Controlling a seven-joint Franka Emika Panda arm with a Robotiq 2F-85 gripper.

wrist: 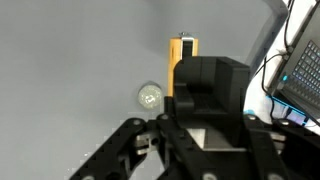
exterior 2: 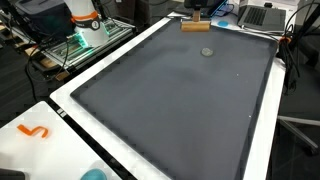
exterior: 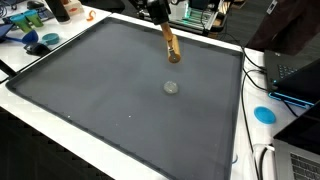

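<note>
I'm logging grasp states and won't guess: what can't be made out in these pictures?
- Pincer: an exterior view's top edge cuts it off, so its grip on the wooden block is unclear.
- Wrist view: the pincer's own dark body covers its tips and the block's near end.
- Small round object: too small and blurred in every view to identify.

An exterior view stands high over a long edge of the grey mat, facing across it at close range. An exterior view looks lengthwise over the mat from a corner, farther back. The wrist view looks down, close. All share the wooden block and round disc.
</note>
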